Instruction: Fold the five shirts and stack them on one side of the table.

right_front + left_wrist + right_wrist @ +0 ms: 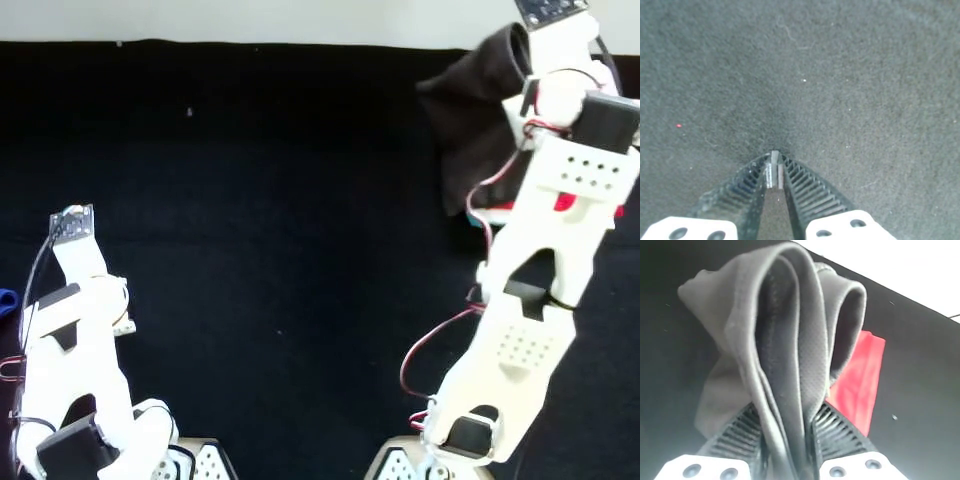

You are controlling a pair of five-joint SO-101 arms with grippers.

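Observation:
A dark grey shirt (785,330) hangs bunched in folds, with my right gripper (786,432) shut on it. In the high view this shirt (475,115) is lifted at the table's far right corner, under the outstretched right arm (560,190). A red shirt (860,380) lies flat on the table beneath it, and its edge (500,210) peeks out beside the arm. My left gripper (774,167) is shut on nothing, low over the bare black table cloth (840,90). The left arm (75,330) sits at the near left.
A black cloth (280,200) covers the whole table, with wide free room in the middle. A small blue thing (6,300) shows at the left edge. A white wall runs along the table's far edge.

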